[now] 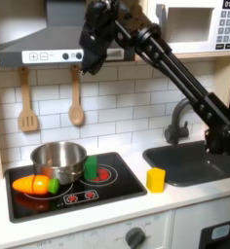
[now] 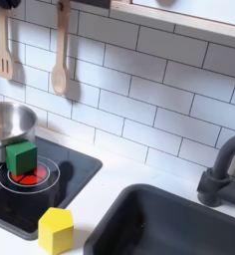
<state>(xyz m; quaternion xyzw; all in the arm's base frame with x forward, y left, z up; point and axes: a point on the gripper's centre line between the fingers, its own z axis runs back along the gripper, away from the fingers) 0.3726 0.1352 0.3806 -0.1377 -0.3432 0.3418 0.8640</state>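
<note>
On the stove (image 1: 107, 190): pot (image 1: 58, 160), contents unclear | carrot (image 1: 34, 184) beside | gripper (image 1: 91, 60) high, jaws' state unreadable.

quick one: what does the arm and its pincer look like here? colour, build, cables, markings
In the first exterior view the arm is all black: boxy link segments joined by chunkier joint housings, matte to slightly glossy. The pincer at its end is black too, with short fingers under a blocky wrist. No markings or labels are legible, and the picture is too blurred to make out any cables.
</note>
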